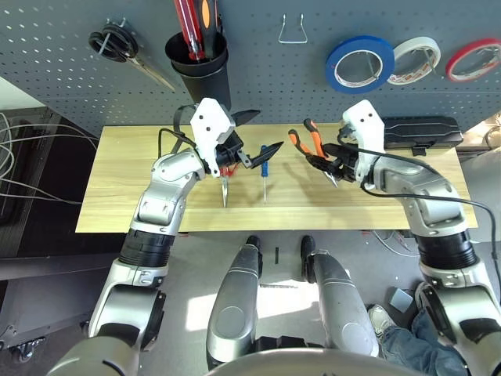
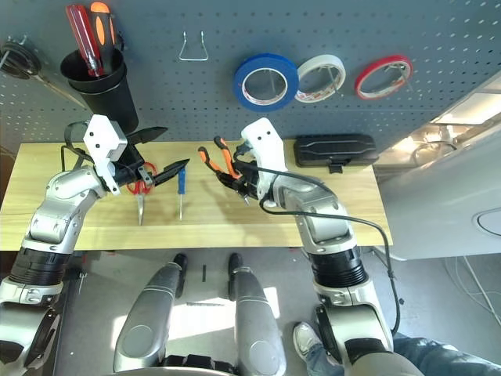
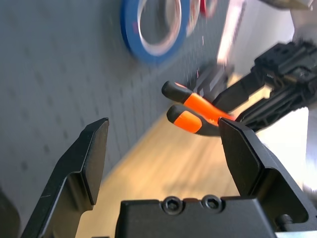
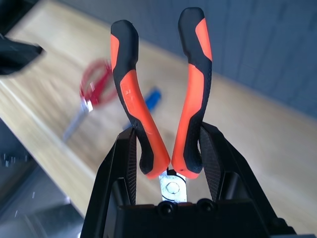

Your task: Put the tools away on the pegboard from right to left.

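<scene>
Pliers point(image 4: 163, 104) in right hand point(image 4: 167, 163)

Both eye views look down from the head onto the tabletop point(image 1: 156, 200) and far pegboard point(image 1: 258, 70); each wrist view (very close) sights along its own claw.

Orange-and-black pliers point(image 4: 157, 99) against wood

Blue tape roll point(image 1: 360, 64) at twelve o'clock on the grey-blue dotted pegboard point(image 1: 63, 86); red-handled scissors point(image 2: 141, 182) at nine.

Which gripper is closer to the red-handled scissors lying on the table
Left. The left gripper hovers open right above the red-handled scissors; the right gripper, shut on the pliers, is off to their right, past the screwdriver.
</scene>
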Controlling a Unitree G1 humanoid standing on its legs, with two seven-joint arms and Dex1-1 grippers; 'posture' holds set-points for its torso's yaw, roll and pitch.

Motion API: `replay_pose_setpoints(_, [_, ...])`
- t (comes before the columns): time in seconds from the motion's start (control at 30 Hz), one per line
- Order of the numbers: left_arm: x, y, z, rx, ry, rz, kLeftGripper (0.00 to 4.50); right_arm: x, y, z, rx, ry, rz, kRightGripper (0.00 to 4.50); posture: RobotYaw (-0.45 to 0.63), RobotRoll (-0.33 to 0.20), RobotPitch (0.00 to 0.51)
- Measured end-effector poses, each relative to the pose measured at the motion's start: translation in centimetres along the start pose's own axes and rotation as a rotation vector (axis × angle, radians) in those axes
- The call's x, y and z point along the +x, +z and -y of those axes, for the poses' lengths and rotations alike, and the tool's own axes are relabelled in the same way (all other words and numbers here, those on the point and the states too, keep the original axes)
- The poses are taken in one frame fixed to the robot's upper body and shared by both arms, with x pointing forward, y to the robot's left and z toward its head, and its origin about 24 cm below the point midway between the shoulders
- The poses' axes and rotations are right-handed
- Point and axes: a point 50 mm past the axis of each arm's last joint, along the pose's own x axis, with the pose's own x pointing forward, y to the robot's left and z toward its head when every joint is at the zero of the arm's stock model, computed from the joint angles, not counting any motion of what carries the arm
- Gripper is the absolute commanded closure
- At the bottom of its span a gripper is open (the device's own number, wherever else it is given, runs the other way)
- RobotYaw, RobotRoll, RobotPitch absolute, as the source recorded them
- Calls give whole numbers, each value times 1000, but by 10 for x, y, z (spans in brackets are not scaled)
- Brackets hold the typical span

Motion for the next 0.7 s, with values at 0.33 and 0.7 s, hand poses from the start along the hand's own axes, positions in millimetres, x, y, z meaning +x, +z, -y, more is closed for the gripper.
replay_pose_setpoints(0.33, [2,17,-12,37,69,101,0,-1,54,1,-53,37,225,2482,85,0,387])
replay_pose_setpoints(0.7, [2,23,-16,90,142,159,0,-2,136,-3,-17,52,487,2482,90,0,379])
